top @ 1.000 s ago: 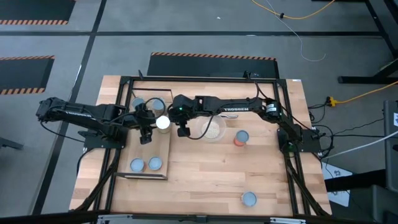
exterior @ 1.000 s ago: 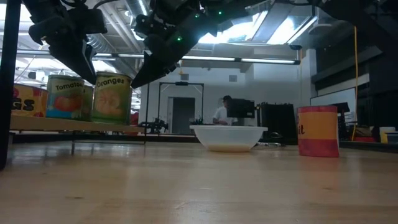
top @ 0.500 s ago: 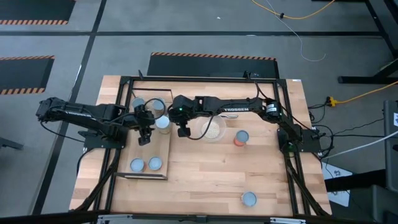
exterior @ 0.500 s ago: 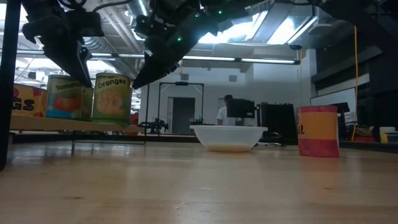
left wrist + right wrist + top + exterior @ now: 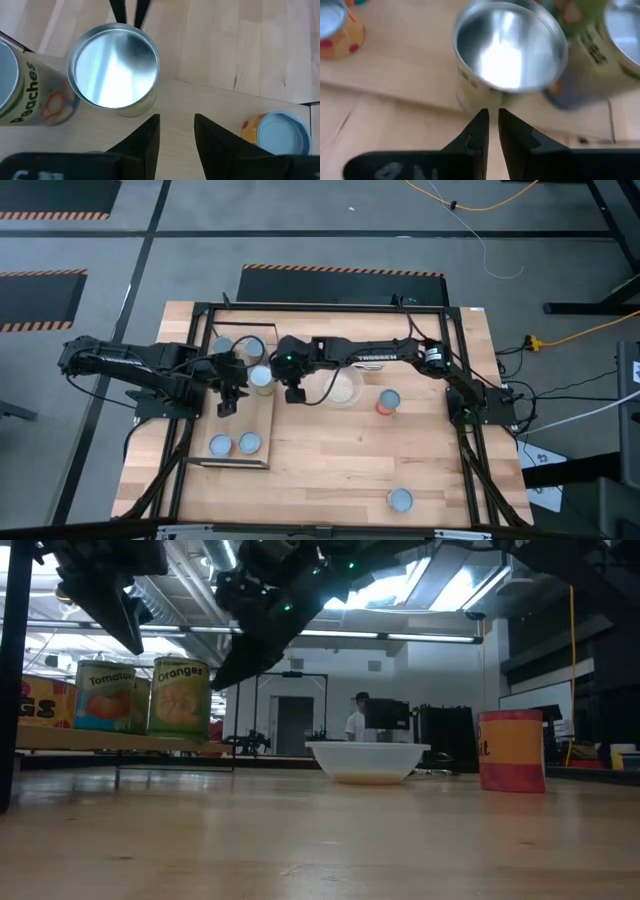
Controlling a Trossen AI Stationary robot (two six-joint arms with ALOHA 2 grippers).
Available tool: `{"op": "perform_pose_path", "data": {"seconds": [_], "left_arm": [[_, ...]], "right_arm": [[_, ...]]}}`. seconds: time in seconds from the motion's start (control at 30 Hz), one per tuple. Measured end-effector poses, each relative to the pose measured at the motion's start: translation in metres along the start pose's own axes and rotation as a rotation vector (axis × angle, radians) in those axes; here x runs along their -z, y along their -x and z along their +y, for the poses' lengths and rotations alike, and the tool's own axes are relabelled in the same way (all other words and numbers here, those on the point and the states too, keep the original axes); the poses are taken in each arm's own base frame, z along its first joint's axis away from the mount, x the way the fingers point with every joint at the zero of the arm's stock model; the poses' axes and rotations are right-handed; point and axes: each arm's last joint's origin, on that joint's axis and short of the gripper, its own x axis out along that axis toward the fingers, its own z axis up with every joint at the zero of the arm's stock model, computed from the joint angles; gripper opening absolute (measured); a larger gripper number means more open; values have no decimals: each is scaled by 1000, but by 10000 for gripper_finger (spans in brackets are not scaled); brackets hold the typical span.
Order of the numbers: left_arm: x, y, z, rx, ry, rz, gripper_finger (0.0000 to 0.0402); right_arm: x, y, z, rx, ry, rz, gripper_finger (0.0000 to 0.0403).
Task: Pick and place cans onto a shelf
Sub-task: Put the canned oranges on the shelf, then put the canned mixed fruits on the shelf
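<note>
Though the silver-topped can stands upright on the shelf, at the shelf's right edge and toward its back, with nothing gripping it, it is still being nudged further onto the shelf. Four more cans share the board: two side by side at the shelf's back edge, with the silver-topped can just in front of them, and two side by side near its front edge. The shelf itself lies on the left half of the bench.

Just in front of that can hangs the left pincer, over the board's middle. Its fingers are spread with nothing between them, and the left wrist view looks down on the can's top just ahead of the tips. The right pincer hangs just off the shelf's right edge, on the can's other side, its fingers pressed almost together and empty.

Beyond it sits a white bowl near the bench's middle. An orange-sided can stands to the bowl's right, and another can stands well apart toward the bench's front right corner. Those two are what remains, by my reading. The next move probably calls for the right arm to keep its fingers shut and push the silver-topped can further in on the shelf.
</note>
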Motion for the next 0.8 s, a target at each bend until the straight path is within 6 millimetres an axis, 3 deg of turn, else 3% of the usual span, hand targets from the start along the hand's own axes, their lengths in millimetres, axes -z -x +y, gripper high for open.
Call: {"op": "perform_pose_path", "data": {"seconds": [0.2, 0.5, 0.8], "left_arm": [[0, 0, 0, 0, -1, -3, 114], [0, 0, 0, 1, 6, -4, 114], [1, 0, -5, 18, -19, -1, 114]], "right_arm": [[3, -20, -1, -3, 5, -56, 47], [5, -21, 0, -8, 3, -30, 47], [-14, 21, 4, -63, -79, 171, 47]]}}
